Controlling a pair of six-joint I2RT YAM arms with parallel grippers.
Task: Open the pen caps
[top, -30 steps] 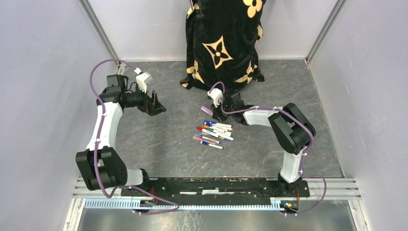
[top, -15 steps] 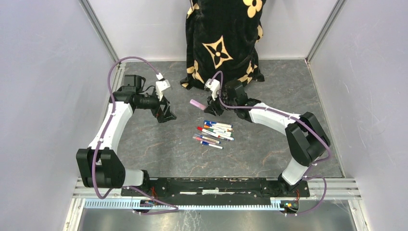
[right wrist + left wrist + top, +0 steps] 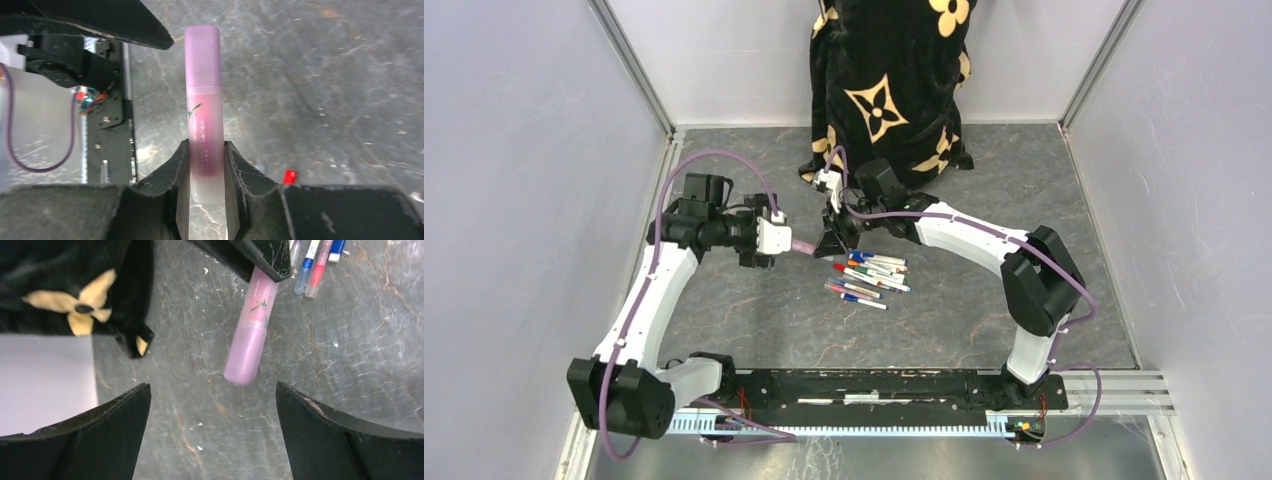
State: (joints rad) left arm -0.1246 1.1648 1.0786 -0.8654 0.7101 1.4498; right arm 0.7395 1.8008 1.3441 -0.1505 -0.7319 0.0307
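1. A grey marbled table [image 3: 754,310] carries the scene, with a black cloth with yellow flowers [image 3: 884,90] heaped at its far edge.
2. The left end effector [image 3: 212,395] gapes at full width, gripping nothing.
3. The right end effector [image 3: 206,155] is clamped on the barrel of a pink pen [image 3: 202,115], holding it level above the table.
4. The other pens [image 3: 869,275] lie clustered mid-table, just beside the right end effector.
5. The pink pen's cap [image 3: 245,352], not yet pulled off, points toward the left end effector's gap and touches neither finger.
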